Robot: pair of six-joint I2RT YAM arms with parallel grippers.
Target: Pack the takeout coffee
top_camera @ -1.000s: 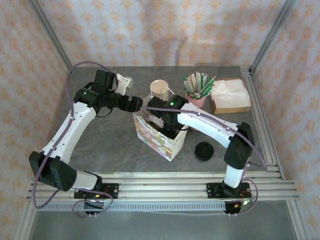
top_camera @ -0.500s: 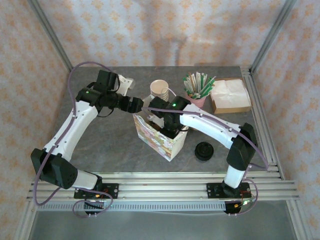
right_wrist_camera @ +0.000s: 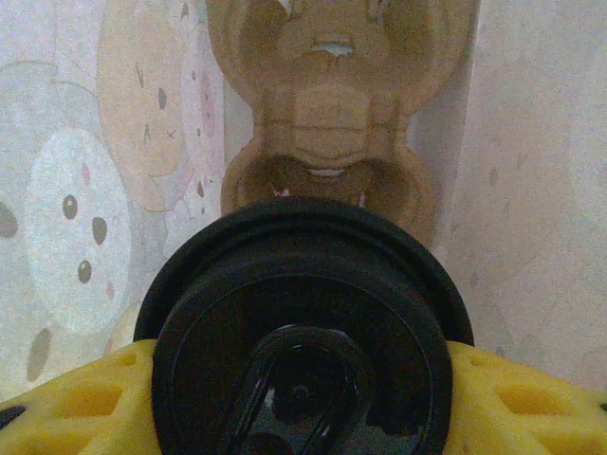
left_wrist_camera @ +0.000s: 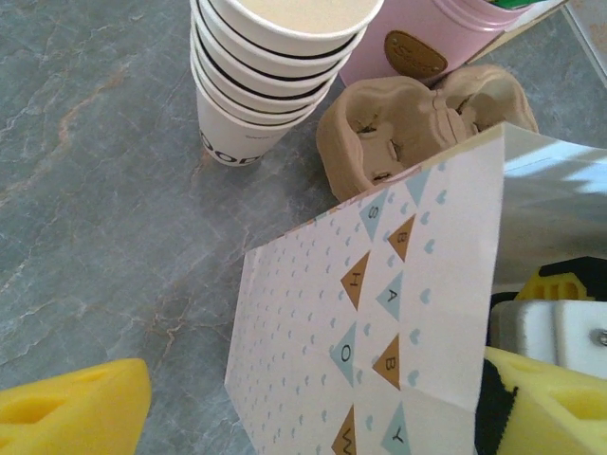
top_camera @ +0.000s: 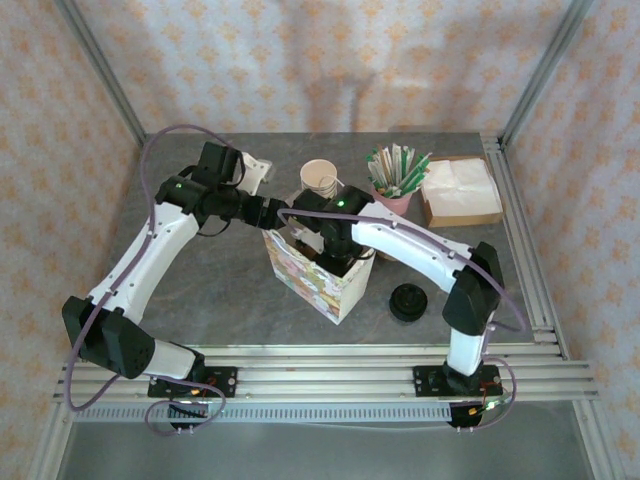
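Grey marbled table (top_camera: 225, 290), floral walls (top_camera: 300, 60), takeout coffee (right_wrist_camera: 303, 303)

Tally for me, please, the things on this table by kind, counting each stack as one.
Lidded coffee cup: 1
Patterned paper bag: 1
Cardboard cup carrier: 2, one beside the bag, one inside it
Stack of lidless cups: 1
Stack of black lids: 1
Pink pot of sticks: 1
Box of napkins: 1
Total: 8

takeout coffee (right_wrist_camera: 302, 284) cropped below, body hidden
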